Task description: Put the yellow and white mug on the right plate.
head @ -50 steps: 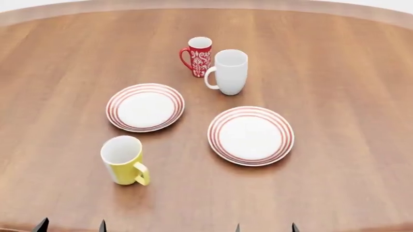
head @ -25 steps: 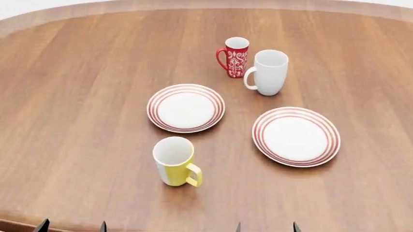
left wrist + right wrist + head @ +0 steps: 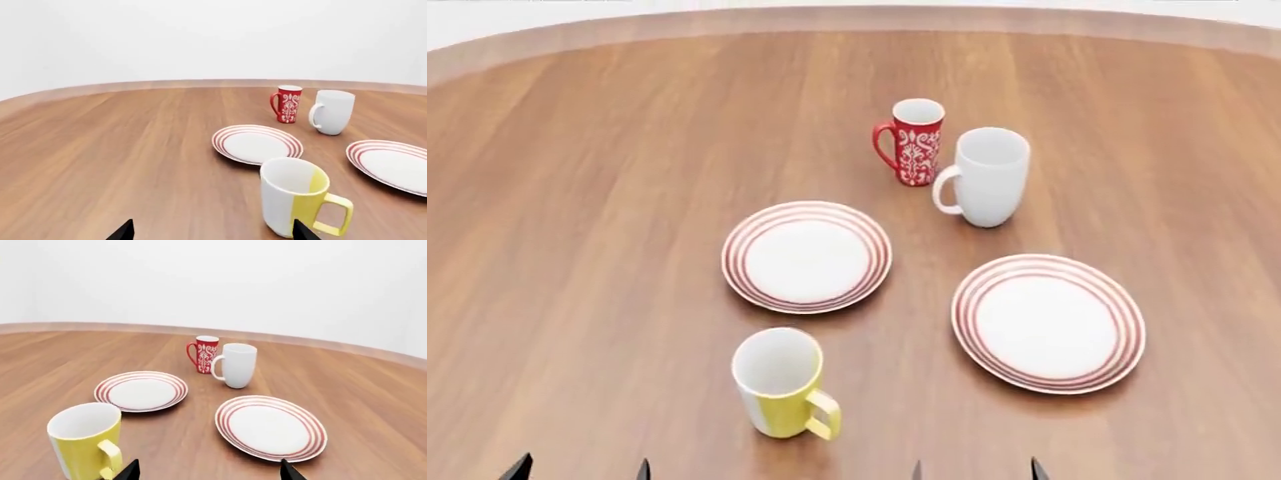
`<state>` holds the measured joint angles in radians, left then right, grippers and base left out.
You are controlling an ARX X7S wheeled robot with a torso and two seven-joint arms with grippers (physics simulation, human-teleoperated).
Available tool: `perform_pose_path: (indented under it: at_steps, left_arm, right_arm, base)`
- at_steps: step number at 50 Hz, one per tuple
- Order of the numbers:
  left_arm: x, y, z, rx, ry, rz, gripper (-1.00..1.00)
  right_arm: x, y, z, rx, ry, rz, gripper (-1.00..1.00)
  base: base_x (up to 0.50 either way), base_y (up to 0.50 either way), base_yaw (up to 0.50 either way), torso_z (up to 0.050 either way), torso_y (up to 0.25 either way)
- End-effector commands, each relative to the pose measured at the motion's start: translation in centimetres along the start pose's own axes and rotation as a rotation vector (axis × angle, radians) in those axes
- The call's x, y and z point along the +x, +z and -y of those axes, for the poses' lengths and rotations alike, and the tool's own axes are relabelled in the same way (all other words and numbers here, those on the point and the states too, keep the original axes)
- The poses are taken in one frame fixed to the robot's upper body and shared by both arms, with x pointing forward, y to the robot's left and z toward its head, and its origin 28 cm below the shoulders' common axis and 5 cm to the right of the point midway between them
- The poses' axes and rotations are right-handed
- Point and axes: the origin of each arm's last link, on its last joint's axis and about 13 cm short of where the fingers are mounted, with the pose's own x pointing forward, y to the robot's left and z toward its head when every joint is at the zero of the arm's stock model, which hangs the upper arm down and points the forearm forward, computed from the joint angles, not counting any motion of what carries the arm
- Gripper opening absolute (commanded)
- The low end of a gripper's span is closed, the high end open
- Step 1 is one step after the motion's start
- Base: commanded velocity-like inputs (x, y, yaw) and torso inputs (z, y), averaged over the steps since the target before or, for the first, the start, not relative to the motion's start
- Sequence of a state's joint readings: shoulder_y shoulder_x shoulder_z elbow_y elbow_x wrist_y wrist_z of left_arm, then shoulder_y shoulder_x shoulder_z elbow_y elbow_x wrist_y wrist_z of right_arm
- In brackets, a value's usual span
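Observation:
The yellow and white mug (image 3: pixel 781 383) stands upright near the table's front, handle toward the right; it also shows in the left wrist view (image 3: pixel 297 202) and the right wrist view (image 3: pixel 85 441). The right plate (image 3: pixel 1048 322) lies flat and bare to its right, also seen as the near plate (image 3: pixel 271 427). My left gripper (image 3: pixel 578 468) and right gripper (image 3: pixel 976 468) show only as dark fingertips at the head view's lower edge. Both stand open, wide apart, with nothing between them, short of the mug and the plate.
A second ringed plate (image 3: pixel 807 257) lies left of centre. Behind it stand a red floral mug (image 3: pixel 916 141) and a taller white mug (image 3: pixel 989 177), close together. The wooden table (image 3: pixel 587 200) has a curved far edge.
The head view has shifted: everything on the table slid right, then down toward the frame's lower edge. Nothing on the table moved relative to the rest. Gripper tips stay in place.

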<state>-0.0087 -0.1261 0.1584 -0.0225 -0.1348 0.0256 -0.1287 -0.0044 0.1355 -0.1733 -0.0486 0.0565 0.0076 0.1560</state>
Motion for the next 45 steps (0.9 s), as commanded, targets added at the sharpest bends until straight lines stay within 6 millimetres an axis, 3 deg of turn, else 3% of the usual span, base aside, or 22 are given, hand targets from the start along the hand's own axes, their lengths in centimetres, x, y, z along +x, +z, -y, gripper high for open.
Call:
perform_pose_path:
  at_steps: [1,37,45]
  left_arm:
    - [0.05,-0.02,-0.02,0.001,-0.002,0.0,1.0]
    - [-0.06,0.04,0.11,0.0,-0.01,-0.002,1.0]
    - [-0.07,0.09,0.08,0.001,-0.01,-0.001,1.0]
  right_arm:
    - [-0.11,0.14,0.02,0.004,0.009,0.009,1.0]
    - [-0.07,0.32,0.07,0.003,0.007,0.013,1.0]
    - [-0.06,0.59,0.3,0.005,-0.006,0.026,1.0]
  base:
    - [0.5,0.0,0.0,0.0,0.0]
    - [0.5,0.0,0.0,0.0,0.0]
    - [0.0,0.0,0.0,0.0,0.0]
